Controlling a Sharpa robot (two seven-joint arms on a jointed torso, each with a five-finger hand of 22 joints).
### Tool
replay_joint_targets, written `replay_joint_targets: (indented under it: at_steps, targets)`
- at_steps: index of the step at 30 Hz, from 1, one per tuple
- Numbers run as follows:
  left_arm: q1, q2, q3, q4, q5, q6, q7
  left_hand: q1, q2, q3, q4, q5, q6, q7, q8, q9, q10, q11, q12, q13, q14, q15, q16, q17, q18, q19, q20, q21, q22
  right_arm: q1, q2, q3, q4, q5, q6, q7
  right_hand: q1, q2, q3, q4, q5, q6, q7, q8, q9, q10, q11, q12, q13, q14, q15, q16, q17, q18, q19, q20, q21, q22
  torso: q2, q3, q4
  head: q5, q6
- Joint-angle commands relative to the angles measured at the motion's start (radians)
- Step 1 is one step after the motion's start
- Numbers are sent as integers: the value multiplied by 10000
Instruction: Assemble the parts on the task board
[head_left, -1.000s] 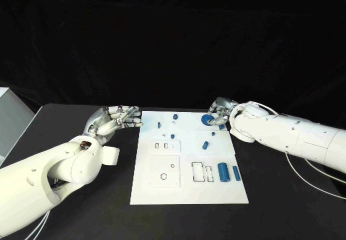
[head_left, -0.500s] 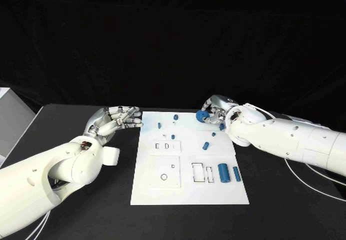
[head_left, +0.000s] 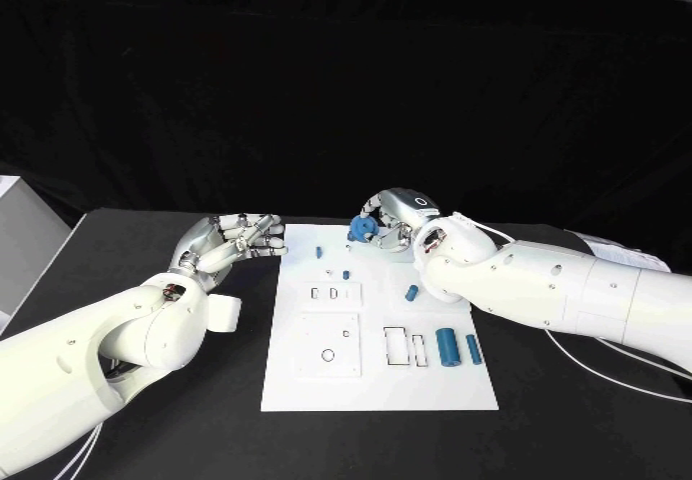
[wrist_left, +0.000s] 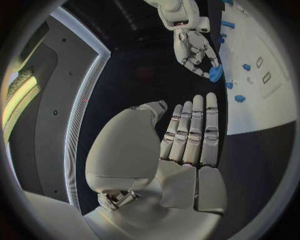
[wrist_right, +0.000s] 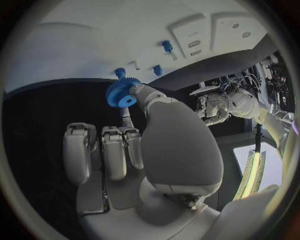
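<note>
Blue and toothed, a small plastic gear (head_left: 362, 229) is sitting pinched between fingertips of the robot's silver right hand (head_left: 387, 217), raised over the far end of the flat white rectangular task board (head_left: 378, 390) on the black desk (head_left: 577, 420). The right wrist view is showing the same gear (wrist_right: 122, 93) clamped at the tips of that hand (wrist_right: 134, 145), with its remaining fingers curled in and holding nothing. The bulky white right forearm (head_left: 555, 290) is reaching across the board's far right corner, covering that part of it. Nearer the robot, two blue cylinders (head_left: 449, 347) are lying side by side on the board, next to narrow rectangular slots (head_left: 404, 344); a small blue oblong piece (head_left: 411, 293) is lying mid-board, and small blue pegs (head_left: 317, 250) are standing toward the far end. The silver left hand (head_left: 235, 240) is hovering over the desk just beside the board's far left corner, fingers loosely extended and together, gripping nothing.
</note>
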Motion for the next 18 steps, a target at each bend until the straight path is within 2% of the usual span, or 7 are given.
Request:
replay_joint_targets:
  at_steps: [1,5,9,13,18]
  targets:
    - [5,39,8,12,-40,150,60,37,-92,38,8,-21,10,50,2,5,-16,45,-29,14,-59,-22,27,12,32,-7,-21,38,13,-76,162,-13,-120,-426,0,25,-135,-12,76,-12,30,222,-173,252,211,1042,-60,34,2634,917,-76,34,2119,-181,524,-79,20,1197,9,-6,-1,23,-9]
    - [5,57,8,-3,-40,156,57,37,-92,38,8,-21,10,50,2,5,-16,45,-29,14,-59,-22,27,12,32,-7,-21,38,13,-148,379,-22,-294,-435,209,-22,-137,-14,86,-16,26,215,-171,249,211,1042,-59,34,2634,918,-75,34,2122,-182,524,-79,20,1197,11,3,9,28,-24]
    - [4,63,8,-6,-40,157,45,37,-92,38,8,-21,10,50,2,5,-16,45,-29,14,-59,-22,27,12,32,-7,-21,38,13,-186,523,-34,-435,-415,387,-37,-139,-17,97,-21,19,210,-170,247,210,1042,-57,34,2634,919,-74,36,2127,-183,526,-78,25,1204,14,-10,5,48,-33]
    - [4,64,8,-6,-40,160,37,37,-92,38,8,-21,10,50,2,5,-16,45,-29,14,-59,-22,27,12,32,-7,-21,38,13,-205,658,-45,-553,-385,586,-35,-141,-28,117,-34,2,200,-168,244,210,1042,-55,34,2634,919,-72,36,2129,-184,527,-78,27,1208,14,9,-7,65,-65]
    - [5,64,9,-3,-40,160,38,37,-92,38,8,-21,10,50,2,5,-16,45,-29,14,-59,-22,27,12,32,-7,-21,38,13,-220,787,-57,-639,-349,805,-21,-166,-60,151,-54,-44,181,-157,238,211,1042,-46,34,2634,922,-66,39,2143,-184,524,-76,24,1205,11,9,-14,68,-76]
